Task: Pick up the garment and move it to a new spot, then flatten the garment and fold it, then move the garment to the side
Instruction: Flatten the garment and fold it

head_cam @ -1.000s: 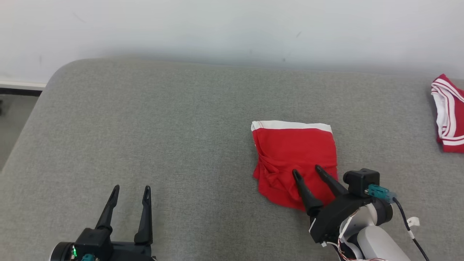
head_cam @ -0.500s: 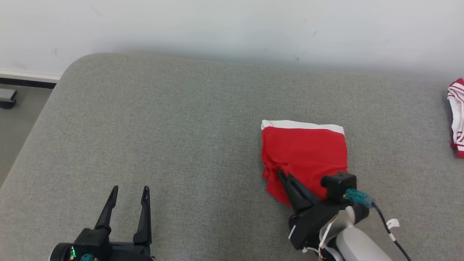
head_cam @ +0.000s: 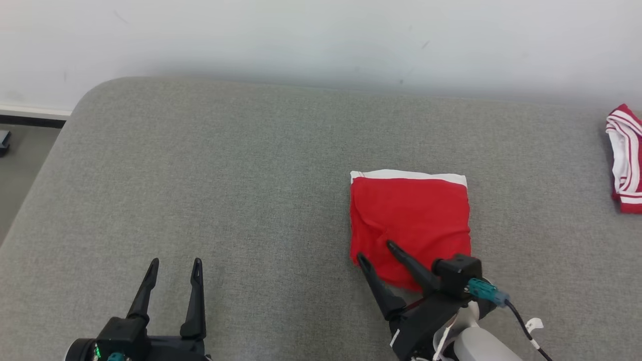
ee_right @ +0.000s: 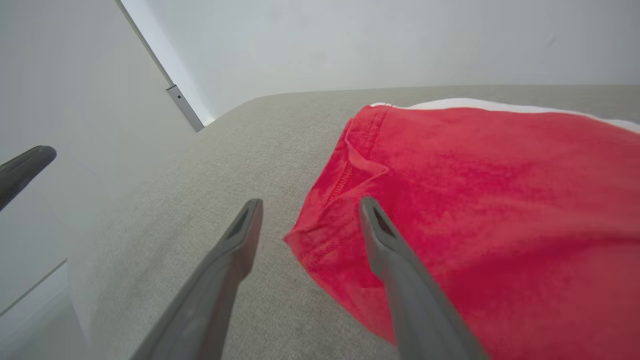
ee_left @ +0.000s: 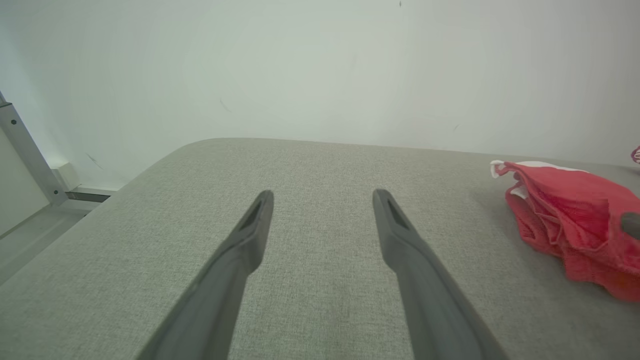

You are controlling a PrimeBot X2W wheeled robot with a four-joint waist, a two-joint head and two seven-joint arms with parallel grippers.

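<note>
Both pincers are released: left pincer (head_cam: 175, 261) idle, right pincer (head_cam: 375, 250) straddling the near-left corner of the folded garment (head_cam: 411, 215), right of centre on the cushion (head_cam: 225, 175). Moving it aside seems in hand; next, clench through all layers.

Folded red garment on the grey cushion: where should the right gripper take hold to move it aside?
Pinch the near left corner of the red garment, coming in low from the robot's side: the folded layers bunch there, and the right gripper stands open astride that corner.
</note>
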